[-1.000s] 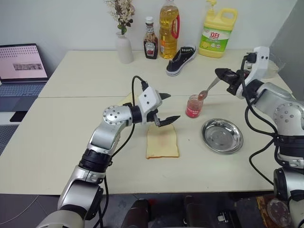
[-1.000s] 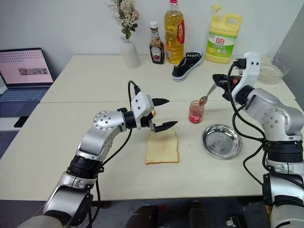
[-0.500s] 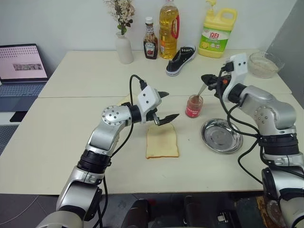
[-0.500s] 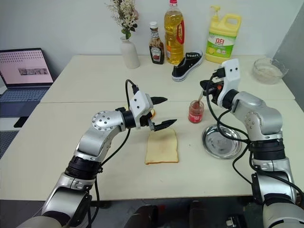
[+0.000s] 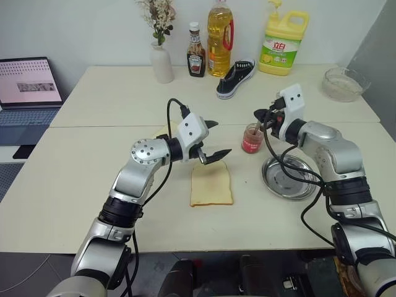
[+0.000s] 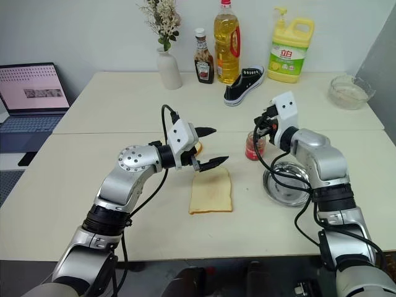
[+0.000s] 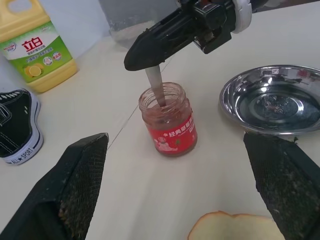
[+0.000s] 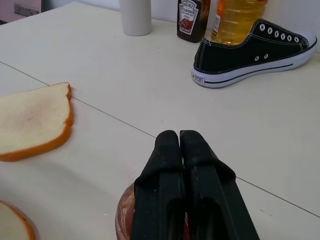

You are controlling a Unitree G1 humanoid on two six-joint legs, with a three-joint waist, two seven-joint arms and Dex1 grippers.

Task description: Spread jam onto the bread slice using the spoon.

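Observation:
The jam jar (image 5: 250, 138) stands on the table just right of centre, with red jam showing through the glass (image 7: 169, 120). My right gripper (image 5: 260, 115) hovers just above it, shut on the spoon (image 7: 156, 87), whose handle runs down into the jar's mouth; the bowl is hidden inside. The bread slice (image 5: 211, 184) lies flat to the left of the jar, nearer me. Above the slice's far edge my left gripper (image 5: 219, 138) stands open and empty, its fingers (image 7: 80, 190) pointing toward the jar.
A round steel dish (image 5: 289, 176) sits right of the bread. A second, yellower slice (image 8: 30, 120) lies behind my left gripper. At the back are a black shoe (image 5: 236, 78), ketchup bottle (image 5: 196, 59), oil bottle (image 5: 219, 37), detergent jug (image 5: 283, 46), vase (image 5: 162, 62), glass bowl (image 5: 342, 83) and laptop (image 5: 28, 86).
My right gripper has come down and to the left with the spoon, and the spoon's bowl has gone from above the jar into it. The left arm has stayed put.

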